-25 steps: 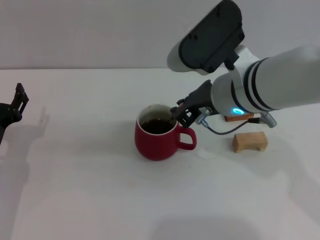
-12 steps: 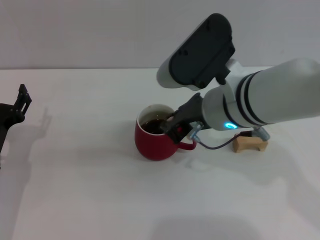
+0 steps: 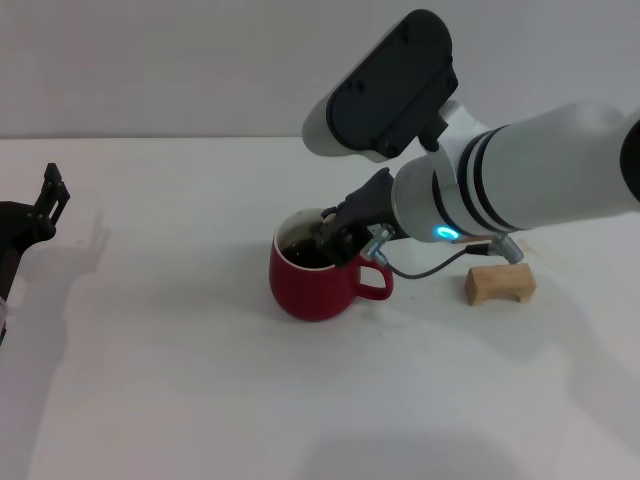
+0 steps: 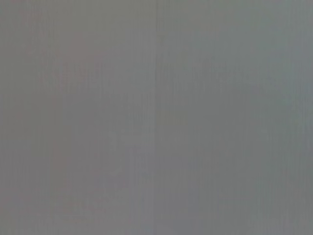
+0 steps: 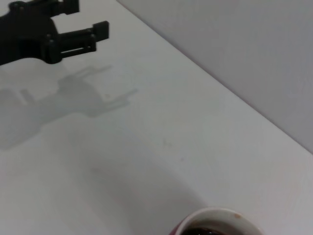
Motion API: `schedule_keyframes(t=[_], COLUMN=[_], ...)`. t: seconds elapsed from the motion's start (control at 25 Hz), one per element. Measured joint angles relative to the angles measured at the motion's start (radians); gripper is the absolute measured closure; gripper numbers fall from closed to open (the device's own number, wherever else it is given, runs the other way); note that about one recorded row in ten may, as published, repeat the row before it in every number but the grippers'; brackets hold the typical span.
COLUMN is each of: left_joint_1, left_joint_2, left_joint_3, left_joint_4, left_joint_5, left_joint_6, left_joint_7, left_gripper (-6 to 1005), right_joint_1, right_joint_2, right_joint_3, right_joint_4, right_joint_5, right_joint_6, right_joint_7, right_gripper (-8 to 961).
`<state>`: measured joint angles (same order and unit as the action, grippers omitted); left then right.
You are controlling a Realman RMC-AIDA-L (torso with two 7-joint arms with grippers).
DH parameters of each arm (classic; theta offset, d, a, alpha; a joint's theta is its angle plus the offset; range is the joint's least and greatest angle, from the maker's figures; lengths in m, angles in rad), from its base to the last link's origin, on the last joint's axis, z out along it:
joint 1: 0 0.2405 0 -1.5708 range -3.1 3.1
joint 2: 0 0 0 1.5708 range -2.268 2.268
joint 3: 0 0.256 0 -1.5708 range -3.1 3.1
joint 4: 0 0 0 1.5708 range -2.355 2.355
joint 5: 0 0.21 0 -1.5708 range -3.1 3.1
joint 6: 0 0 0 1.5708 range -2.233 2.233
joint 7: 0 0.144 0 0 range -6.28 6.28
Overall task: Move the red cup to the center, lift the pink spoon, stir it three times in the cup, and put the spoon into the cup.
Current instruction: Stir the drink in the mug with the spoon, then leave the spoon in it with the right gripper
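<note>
Black and idle, the left gripper [image 3: 45, 205] sits at the far left edge of the white tabletop [image 3: 180, 380] in the head view, well apart from everything else. The right wrist view catches it farther off [image 5: 83, 36], its two fingers [image 5: 93, 29] spread apart with nothing between them and their shadow on the surface just beside. The left wrist view gives only a flat grey field.

Near the middle of the table stands the squat, rounded dark-red ceramic cup [image 3: 312, 275], upright, white inside, holding dark liquid, its loop handle turned toward the robot's right. The right wrist view shows just a slice of its rim [image 5: 215, 223] with the dark liquid inside.

Over the cup's right rim hangs the dark right gripper [image 3: 340, 232], at the end of a white arm with a large black housing and a small blue light. Its tips hover just above the cup's mouth. Whether its fingers are pressed together or apart cannot be told, and the slim pink-handled spoon cannot be made out at those tips.

Farther right, a small pale wooden block [image 3: 499, 282] with an arched underside rests on the table, and just behind it, partly hidden by the arm, lies a flatter reddish-brown wooden piece [image 3: 478, 240].
</note>
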<state>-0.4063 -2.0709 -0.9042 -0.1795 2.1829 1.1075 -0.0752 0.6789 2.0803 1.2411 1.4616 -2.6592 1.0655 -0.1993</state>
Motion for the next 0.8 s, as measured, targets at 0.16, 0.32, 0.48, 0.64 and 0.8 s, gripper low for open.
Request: schedule_keyframes(t=[0.16,0.32,0.48,0.64,0.8], left_joint_1=[0.0,0.0,0.0,0.002,0.003], left_joint_2=[0.0,0.0,0.0,0.001,0.002], left_joint_3=[0.001,0.001,0.001,0.001,0.001], left_joint_4=[0.0,0.0,0.0,0.0,0.0], left_joint_5=[0.0,0.0,0.0,0.0,0.0], left_joint_6=[0.0,0.0,0.0,0.0,0.0], left_joint_7=[0.0,0.0,0.0,0.0,0.0], left_gripper=[192,192,192,192,192], right_joint_1=[0.003,-0.005,-0.007,-0.015,-0.026], right_joint_2=[0.0,0.0,0.0,0.0,-0.002], right_joint_3=[0.007,0.008,0.001,-0.001,-0.001], right_joint_4=[-0.012,-0.007,-0.006,-0.003,0.014], right_joint_5=[-0.001,-0.001,-0.002,-0.003,-0.021], right_joint_6=[-0.016,-0.028,-0.028,-0.028,-0.032], right_joint_7=[-0.001,-0.001,-0.004,-0.006,-0.007], right_gripper=[794,772,751,729,694])
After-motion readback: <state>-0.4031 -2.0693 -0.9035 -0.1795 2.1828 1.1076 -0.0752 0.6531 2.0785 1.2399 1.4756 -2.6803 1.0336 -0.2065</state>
